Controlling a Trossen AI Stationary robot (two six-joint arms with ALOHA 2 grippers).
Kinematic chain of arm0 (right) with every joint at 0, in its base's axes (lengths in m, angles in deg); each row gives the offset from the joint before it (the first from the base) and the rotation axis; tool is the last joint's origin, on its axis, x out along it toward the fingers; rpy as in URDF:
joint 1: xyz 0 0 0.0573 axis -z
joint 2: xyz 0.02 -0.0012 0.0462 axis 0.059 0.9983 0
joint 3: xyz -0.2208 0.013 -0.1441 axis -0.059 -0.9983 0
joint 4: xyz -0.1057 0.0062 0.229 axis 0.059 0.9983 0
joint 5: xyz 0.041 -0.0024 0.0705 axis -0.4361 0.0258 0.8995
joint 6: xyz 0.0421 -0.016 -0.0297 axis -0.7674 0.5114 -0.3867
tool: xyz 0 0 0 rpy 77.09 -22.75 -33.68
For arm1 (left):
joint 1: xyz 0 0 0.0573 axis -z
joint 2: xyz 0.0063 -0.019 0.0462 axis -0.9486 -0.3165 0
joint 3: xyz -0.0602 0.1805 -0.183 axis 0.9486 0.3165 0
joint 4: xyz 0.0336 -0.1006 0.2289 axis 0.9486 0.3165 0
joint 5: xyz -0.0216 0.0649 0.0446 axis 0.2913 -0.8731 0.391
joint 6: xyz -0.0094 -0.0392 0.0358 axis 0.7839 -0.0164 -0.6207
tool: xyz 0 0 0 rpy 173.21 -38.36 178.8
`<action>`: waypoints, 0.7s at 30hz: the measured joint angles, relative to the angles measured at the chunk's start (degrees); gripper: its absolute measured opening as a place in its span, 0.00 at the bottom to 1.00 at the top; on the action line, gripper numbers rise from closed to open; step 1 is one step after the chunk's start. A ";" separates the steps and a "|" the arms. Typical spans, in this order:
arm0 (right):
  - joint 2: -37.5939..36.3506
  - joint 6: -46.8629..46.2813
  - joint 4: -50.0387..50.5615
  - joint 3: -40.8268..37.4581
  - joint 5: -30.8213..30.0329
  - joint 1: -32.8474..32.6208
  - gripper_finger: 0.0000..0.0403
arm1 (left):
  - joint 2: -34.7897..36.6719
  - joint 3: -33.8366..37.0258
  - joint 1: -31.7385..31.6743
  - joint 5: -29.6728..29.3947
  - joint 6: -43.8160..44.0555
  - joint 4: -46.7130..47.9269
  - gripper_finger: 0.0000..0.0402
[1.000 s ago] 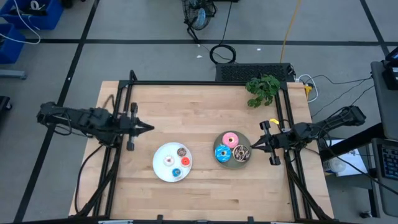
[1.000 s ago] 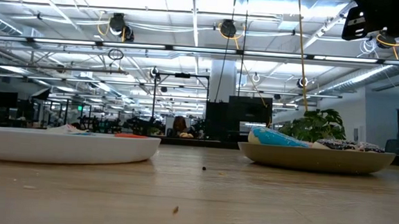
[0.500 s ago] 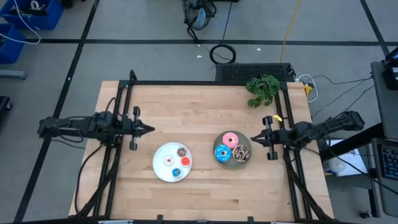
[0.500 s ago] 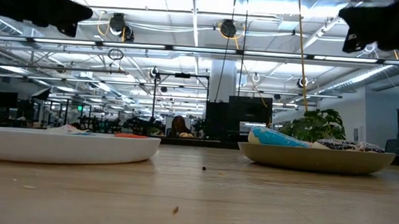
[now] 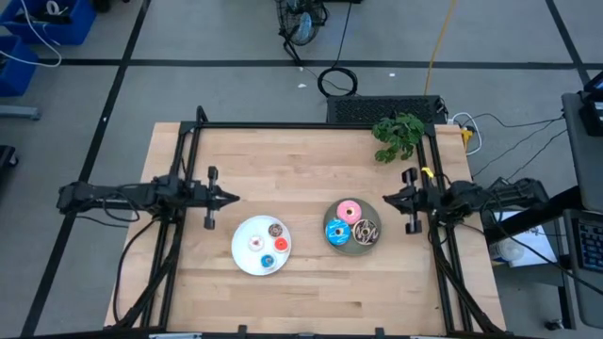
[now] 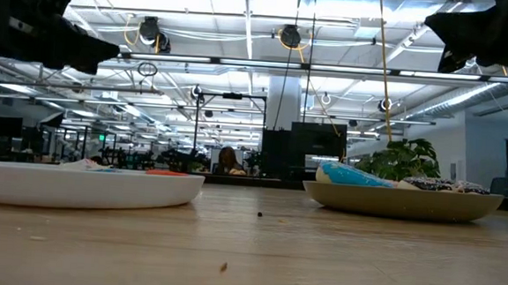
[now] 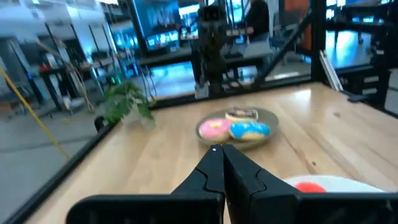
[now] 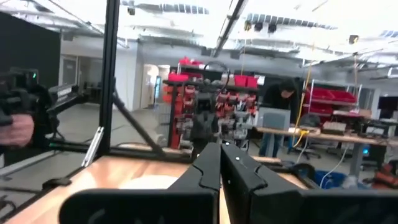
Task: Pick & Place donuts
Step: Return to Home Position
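Looks like the job's about to start: donuts all plated between the left gripper and right gripper, both pinched shut and empty, so the donut pick and place still remains.

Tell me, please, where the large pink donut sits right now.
In the high view, the large pink donut lies on the grey plate, right of the white plate, beside the blue donut and the chocolate donut.
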 joint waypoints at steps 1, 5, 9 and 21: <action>-0.12 0.27 -0.06 -0.02 -0.04 0.16 0.00 | 0.02 1.04 0.00 0.01 -0.62 -1.86 0.00; -0.03 0.36 1.05 -0.04 -0.02 0.65 0.00 | -0.18 2.06 -0.05 -0.14 -1.31 -1.23 0.00; -0.03 1.11 2.66 -0.09 0.08 0.72 0.00 | -0.07 2.06 -0.02 3.07 -1.08 -0.99 0.00; -0.06 -0.47 1.66 -0.15 0.15 0.69 0.00 | -0.06 2.06 -1.14 1.44 -1.28 1.39 0.00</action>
